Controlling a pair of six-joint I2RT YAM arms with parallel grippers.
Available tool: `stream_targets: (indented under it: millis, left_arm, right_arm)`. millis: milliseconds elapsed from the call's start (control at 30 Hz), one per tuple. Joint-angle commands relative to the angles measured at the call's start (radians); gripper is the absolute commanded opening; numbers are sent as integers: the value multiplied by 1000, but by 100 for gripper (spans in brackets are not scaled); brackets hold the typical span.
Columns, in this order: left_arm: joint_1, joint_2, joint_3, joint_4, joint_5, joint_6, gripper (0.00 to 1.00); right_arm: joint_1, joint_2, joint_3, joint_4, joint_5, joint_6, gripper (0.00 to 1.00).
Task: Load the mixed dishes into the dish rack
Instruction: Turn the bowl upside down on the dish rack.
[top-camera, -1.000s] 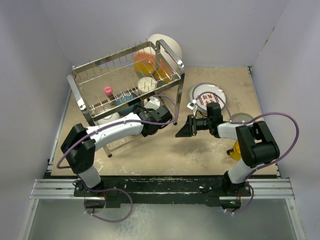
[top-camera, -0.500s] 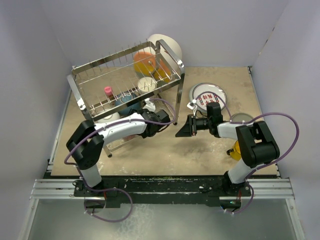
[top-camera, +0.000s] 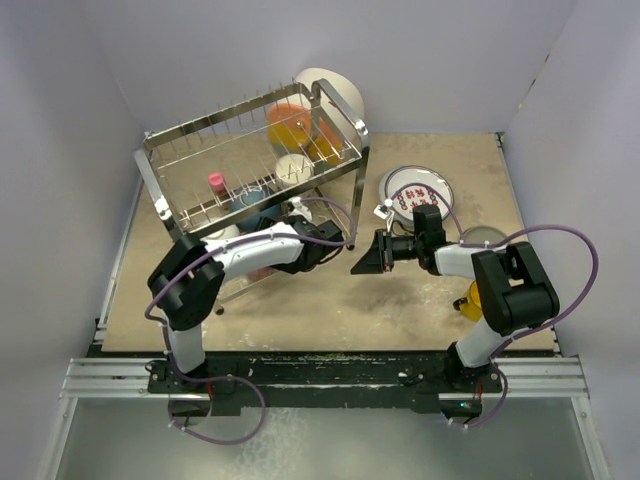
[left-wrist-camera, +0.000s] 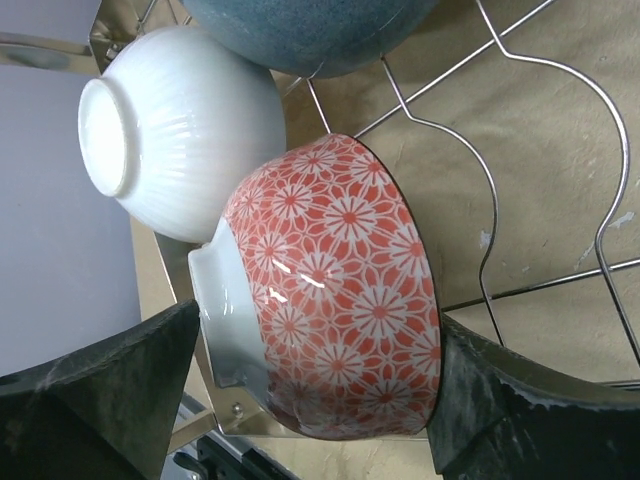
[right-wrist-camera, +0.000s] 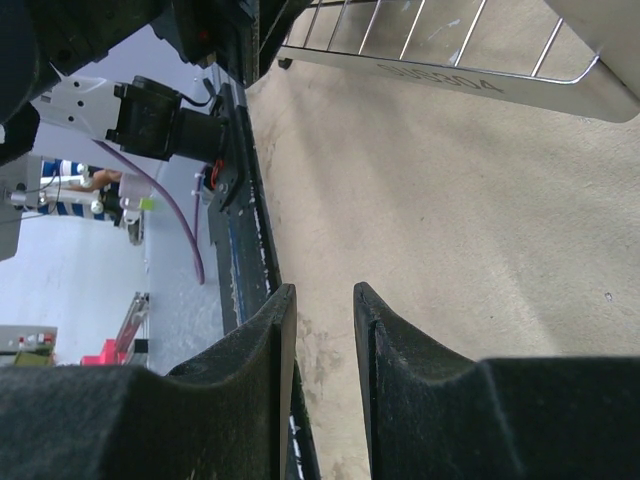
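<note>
Lying sideways, red-flowered bowl (left-wrist-camera: 330, 290), foot leftward

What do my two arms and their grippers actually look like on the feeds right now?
Both arms pair black joint housings with a white link: left arm, right arm. A thin purple cable loops along each. The right gripper is black and wedge-shaped; the left gripper's fingers are dark, mottled and tapered. No markings are visible.
</note>
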Motion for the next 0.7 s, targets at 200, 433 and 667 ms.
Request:
stream_targets:
  millis: [200, 433, 667]
  left_arm:
    - [14, -120, 2, 168, 201, 171, 99]
    - [12, -233, -44, 289, 346, 283, 99]
    - [5, -332, -93, 368, 448, 331, 98]
  right_arm:
    - [6, 11, 50, -9, -47, -24, 33]
    - [6, 9, 51, -11, -50, -27, 33]
    - [5, 8, 56, -17, -64, -36, 33]
